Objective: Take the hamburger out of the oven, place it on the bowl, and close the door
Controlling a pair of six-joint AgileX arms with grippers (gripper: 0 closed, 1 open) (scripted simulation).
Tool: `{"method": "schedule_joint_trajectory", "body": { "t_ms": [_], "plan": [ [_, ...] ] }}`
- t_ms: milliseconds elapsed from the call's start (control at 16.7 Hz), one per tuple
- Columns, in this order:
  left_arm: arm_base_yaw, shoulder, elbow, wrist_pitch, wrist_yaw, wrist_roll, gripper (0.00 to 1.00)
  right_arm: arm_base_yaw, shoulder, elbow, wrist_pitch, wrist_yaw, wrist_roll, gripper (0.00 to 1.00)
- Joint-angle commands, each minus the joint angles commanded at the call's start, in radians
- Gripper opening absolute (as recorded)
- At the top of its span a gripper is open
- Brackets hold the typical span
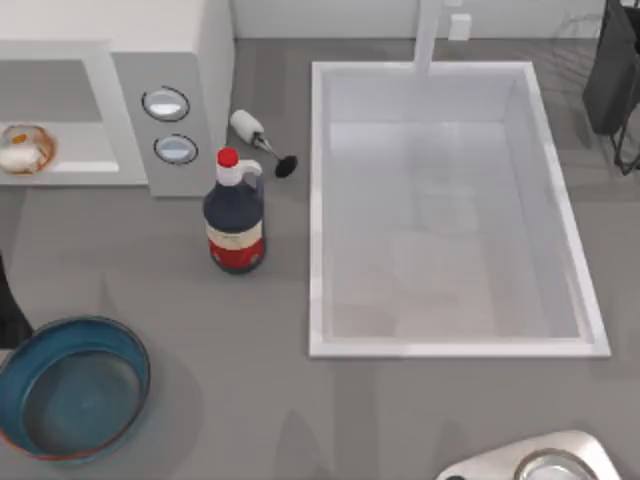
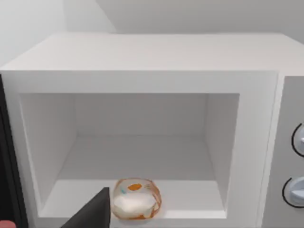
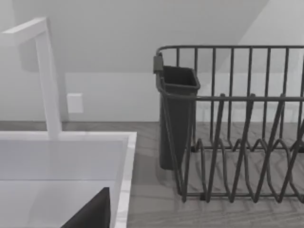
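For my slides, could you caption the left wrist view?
Hamburger sits at the front of the open oven.

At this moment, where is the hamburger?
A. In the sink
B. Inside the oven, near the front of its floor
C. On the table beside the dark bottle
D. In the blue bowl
B. The left wrist view shows the hamburger sitting on the floor of the oven near the front edge, and in the top view the bowl holds nothing.
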Motion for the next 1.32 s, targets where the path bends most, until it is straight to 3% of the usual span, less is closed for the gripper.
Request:
{"method": "schedule_joint_trajectory", "body": {
  "t_ms": [300,960,1320],
  "plan": [
    [0.027,0.445,0.166,0.231,0.034,0.013,1.00,0.000,0.000,0.000,0.000,0.000,0.000,1.00],
    [0.097,1.691,0.595,0.829,0.120,0.048,1.00,0.000,0.000,0.000,0.000,0.000,0.000,1.00],
    [0.122,2.140,0.750,1.044,0.151,0.060,1.00,0.000,0.000,0.000,0.000,0.000,0.000,1.00]
  ]
}}
